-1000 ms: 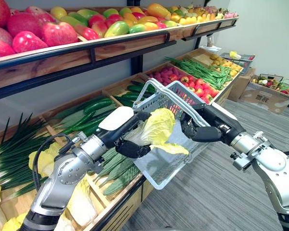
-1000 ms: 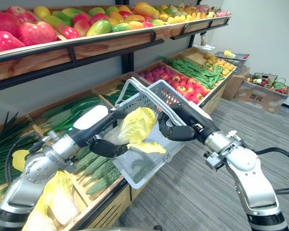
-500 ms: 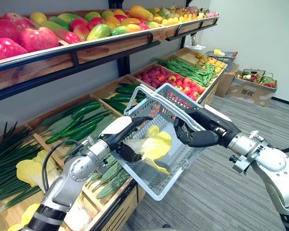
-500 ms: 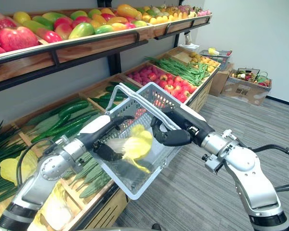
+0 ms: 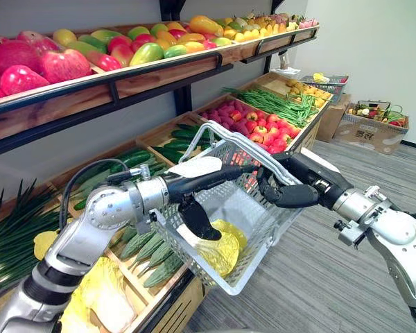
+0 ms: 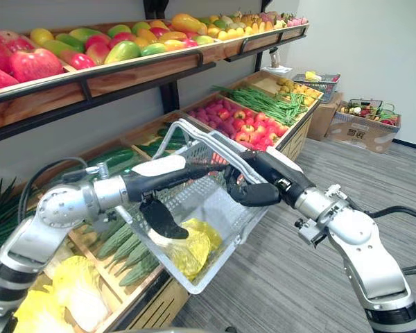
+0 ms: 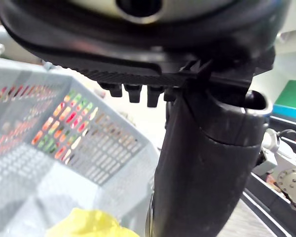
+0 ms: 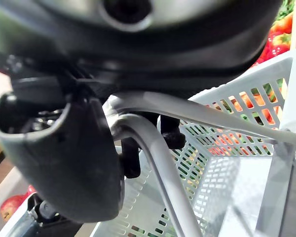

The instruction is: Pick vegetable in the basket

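My right hand (image 5: 283, 191) is shut on the metal handle (image 8: 155, 158) of a light grey plastic basket (image 5: 244, 208), holding it tilted in front of the vegetable shelf. A yellow leafy cabbage (image 5: 220, 251) lies at the bottom of the basket, also seen in the left wrist view as the cabbage (image 7: 91, 224). My left hand (image 5: 197, 170) reaches into the basket above the cabbage. Its fingers stretch straight toward the handle and its thumb (image 5: 198, 220) hangs down beside the leaves without gripping them.
The lower shelf holds cucumbers (image 5: 149, 246), green onions (image 5: 14, 229), more yellow cabbages (image 5: 100, 302), red peppers (image 5: 263, 128) and green beans (image 5: 284, 104). Fruit (image 5: 149, 48) lines the upper shelf. Boxes and a basket (image 5: 374, 125) stand on the floor at the far right.
My left hand let go of the cabbage, which dropped to the basket's bottom. The hand's fingers straightened above it. The right hand kept its hold on the handle; the camera shifted slightly.
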{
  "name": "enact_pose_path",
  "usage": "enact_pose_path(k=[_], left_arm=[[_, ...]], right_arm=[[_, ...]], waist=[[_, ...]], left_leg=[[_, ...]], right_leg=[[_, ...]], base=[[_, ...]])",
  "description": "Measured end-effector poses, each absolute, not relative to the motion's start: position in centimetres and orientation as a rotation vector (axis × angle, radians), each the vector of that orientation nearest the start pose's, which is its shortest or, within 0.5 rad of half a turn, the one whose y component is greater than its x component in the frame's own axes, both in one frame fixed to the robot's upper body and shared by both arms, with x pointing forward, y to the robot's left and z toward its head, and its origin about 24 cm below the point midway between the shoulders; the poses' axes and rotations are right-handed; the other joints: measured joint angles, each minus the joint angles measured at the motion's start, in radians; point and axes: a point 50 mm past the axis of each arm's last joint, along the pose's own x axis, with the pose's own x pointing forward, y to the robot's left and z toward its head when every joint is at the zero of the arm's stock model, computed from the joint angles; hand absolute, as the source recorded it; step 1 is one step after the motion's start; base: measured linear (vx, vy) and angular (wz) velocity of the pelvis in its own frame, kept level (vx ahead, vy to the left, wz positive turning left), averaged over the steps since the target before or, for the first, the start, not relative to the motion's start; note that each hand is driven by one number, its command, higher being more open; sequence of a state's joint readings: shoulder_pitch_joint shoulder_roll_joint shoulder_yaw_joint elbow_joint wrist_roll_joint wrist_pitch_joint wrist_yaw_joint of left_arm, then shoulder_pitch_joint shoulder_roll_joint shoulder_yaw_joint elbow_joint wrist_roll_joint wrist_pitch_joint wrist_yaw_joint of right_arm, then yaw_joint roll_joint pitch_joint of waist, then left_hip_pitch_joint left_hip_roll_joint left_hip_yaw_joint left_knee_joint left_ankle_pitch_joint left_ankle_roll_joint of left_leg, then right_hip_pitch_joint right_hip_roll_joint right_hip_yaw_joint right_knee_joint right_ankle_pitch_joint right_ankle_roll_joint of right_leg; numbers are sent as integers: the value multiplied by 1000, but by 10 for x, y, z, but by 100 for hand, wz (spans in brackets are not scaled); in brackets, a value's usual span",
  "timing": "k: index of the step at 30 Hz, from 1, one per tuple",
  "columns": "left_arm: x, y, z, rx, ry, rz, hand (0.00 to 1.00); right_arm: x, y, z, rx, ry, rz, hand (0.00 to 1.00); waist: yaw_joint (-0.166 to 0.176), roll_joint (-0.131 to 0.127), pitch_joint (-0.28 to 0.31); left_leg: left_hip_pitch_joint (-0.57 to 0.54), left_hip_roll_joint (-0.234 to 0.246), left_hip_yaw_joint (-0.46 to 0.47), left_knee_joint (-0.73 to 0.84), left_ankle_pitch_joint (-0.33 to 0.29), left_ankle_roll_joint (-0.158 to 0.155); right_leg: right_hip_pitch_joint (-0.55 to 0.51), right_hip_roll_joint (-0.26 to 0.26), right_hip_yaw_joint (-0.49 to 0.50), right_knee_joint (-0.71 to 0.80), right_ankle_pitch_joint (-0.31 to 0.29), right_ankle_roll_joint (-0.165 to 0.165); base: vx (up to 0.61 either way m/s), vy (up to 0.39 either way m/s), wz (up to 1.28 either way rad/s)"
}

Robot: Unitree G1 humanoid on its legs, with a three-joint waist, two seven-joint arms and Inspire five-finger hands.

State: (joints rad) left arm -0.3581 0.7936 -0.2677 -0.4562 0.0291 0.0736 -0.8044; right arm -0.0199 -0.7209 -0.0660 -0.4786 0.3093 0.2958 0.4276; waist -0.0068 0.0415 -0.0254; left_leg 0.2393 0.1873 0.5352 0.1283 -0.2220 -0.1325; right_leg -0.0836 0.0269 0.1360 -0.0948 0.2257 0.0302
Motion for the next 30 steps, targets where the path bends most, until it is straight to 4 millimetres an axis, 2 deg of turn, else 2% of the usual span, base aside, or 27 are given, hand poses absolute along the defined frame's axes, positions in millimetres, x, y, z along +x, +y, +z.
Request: enact_pose_path(k=[5, 8, 9, 10, 12, 15, 17, 18, 20, 22, 23, 24, 25, 27, 30], left_arm=[[245, 130, 162, 1046, -81, -1182, 100], [226, 121, 141, 1031, 61, -1428, 100], [218, 119, 129, 971, 115, -1516, 100], [211, 120, 120, 902, 153, -1554, 100], [211, 123, 118, 872, 154, -1520, 100], [228, 138, 140, 831, 65, -1296, 100], [242, 165, 164, 828, 4, -1068, 100], [246, 174, 170, 821, -7, -1010, 100], [253, 204, 197, 761, -91, -821, 100], [250, 218, 209, 741, -154, -728, 100], [248, 235, 217, 722, -197, -625, 100], [247, 239, 218, 716, -202, -602, 100], [243, 254, 223, 699, -226, -502, 100], [235, 270, 228, 679, -266, -392, 100], [220, 287, 230, 637, -333, -244, 100]], right_arm=[[240, -204, 133, -485, 51, 583, 0], [242, -206, 138, -482, 26, 540, 0], [244, -208, 141, -486, 11, 522, 0], [245, -208, 143, -487, 4, 511, 0], [246, -212, 143, -487, 7, 496, 0], [247, -226, 148, -484, -5, 428, 0], [244, -241, 154, -470, -29, 357, 0], [242, -245, 156, -469, -34, 336, 0], [235, -260, 160, -469, -55, 263, 0], [230, -269, 161, -459, -63, 209, 0], [224, -279, 161, -444, -71, 153, 0], [223, -281, 161, -441, -71, 141, 0], [217, -288, 160, -430, -72, 86, 0], [209, -298, 157, -409, -70, 10, 0], [194, -309, 155, -390, -71, -97, 0]], waist=[[-2, 1, -1], [-4, 3, -7], [-4, 3, -7], [-4, 2, -7], [-1, -1, -10], [8, -2, -10], [8, -2, -10], [8, -2, -10], [8, -2, -10], [9, -2, -10], [8, -2, -9], [8, -2, -9], [8, -2, -8], [9, -4, -6], [12, -6, 0]], left_leg=[[0, 1, 0, -2, 2, -3], [0, 3, -1, -2, 2, -4], [-1, 4, -1, -2, 2, -4], [-1, 5, 0, -2, 2, -4], [-2, 7, 0, -1, 2, -6], [-13, 7, -8, 0, 5, -11], [-14, 10, -9, 0, 5, -12], [-14, 12, -9, 0, 5, -12], [-15, 16, -11, -1, 5, -12], [-15, 17, -13, -1, 5, -12], [-14, 17, -13, -1, 5, -12], [-14, 17, -13, -1, 5, -12], [-14, 17, -13, -2, 5, -12], [-13, 17, -13, -3, 5, -12], [-11, 17, -13, -5, 5, -12]], right_leg=[[-1, -2, -10, 0, 0, 0], [-1, -1, -14, 0, -2, 0], [-2, -1, -16, 0, -3, 1], [-3, -1, -19, 0, -4, 1], [-3, -2, -28, 0, -4, 0], [-8, -7, -50, 3, -5, 0], [-9, -8, -53, 3, -5, 0], [-9, -8, -54, 3, -5, -1], [-9, -4, -56, 3, -6, -2], [-8, -4, -57, 3, -6, -2], [-8, -2, -56, 3, -5, 0], [-8, -1, -56, 3, -5, 0], [-8, 3, -56, 3, -5, 0], [-7, 4, -55, 3, -5, 0], [-6, 4, -55, 2, -6, 0]], base=[[0, 0, 0], [0, 0, 0], [0, 0, 0], [0, 0, 0], [-7, 8, 2], [-26, 22, 8], [0, 0, 0], [0, 0, 0], [0, 0, 0], [0, 0, 0], [0, 0, 0], [0, 0, 0], [0, 0, 0], [0, 0, 0], [-30, 34, 0]])
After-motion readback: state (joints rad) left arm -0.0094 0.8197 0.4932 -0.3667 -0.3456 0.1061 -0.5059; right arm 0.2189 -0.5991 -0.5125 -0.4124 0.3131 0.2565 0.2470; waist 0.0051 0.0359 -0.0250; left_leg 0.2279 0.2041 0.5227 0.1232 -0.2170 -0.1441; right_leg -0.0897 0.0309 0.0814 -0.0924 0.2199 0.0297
